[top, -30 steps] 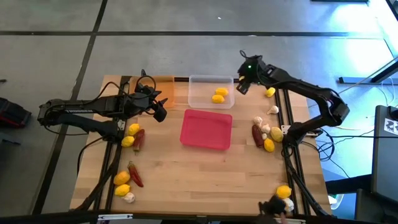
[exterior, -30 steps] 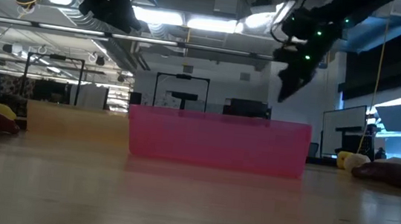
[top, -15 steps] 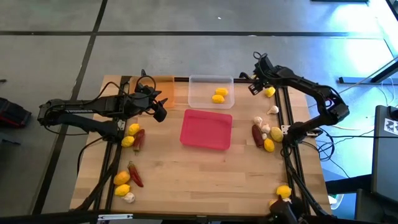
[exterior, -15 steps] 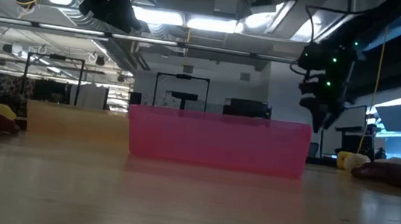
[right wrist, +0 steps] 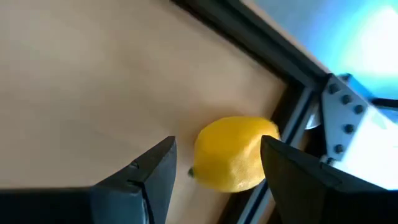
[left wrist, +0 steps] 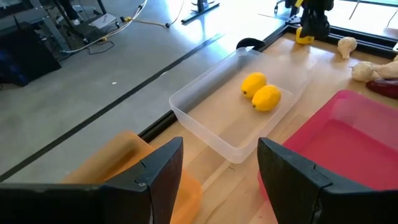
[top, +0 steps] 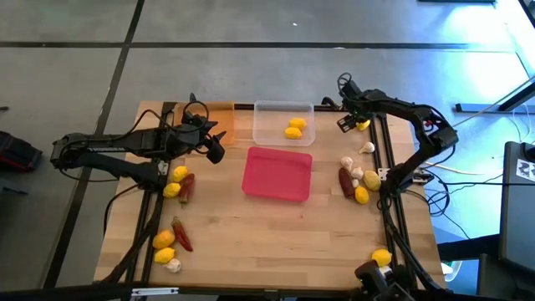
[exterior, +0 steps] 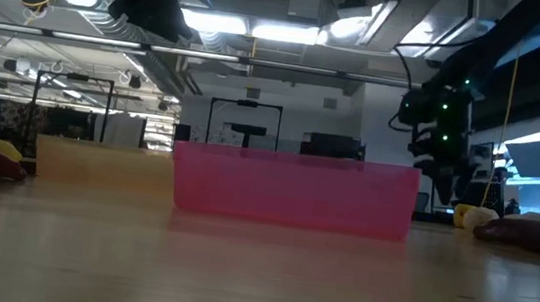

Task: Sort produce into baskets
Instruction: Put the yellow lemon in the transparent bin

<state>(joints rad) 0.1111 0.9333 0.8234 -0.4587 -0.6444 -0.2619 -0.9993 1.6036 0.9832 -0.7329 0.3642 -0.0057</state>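
From above, the right gripper [top: 349, 122] sits in the upper right of the frame, fingers spread and empty, right beside a small yellow oval lemon [top: 363, 124] lying against the dark rail; the clear shallow plastic tray [top: 283, 108] left of it holds two lemons already, and the left gripper [top: 216, 149] waits open and empty at middle left. At table height the pink-red tray [exterior: 294, 187] blocks most of the table, but this lemon can be made out to its right. The right wrist camera shows that lemon [right wrist: 232, 154] low in the frame between the parted fingers [right wrist: 147, 176], untouched; it looks light, firm and smooth, likely to roll, so gripping across its middle seems safest.
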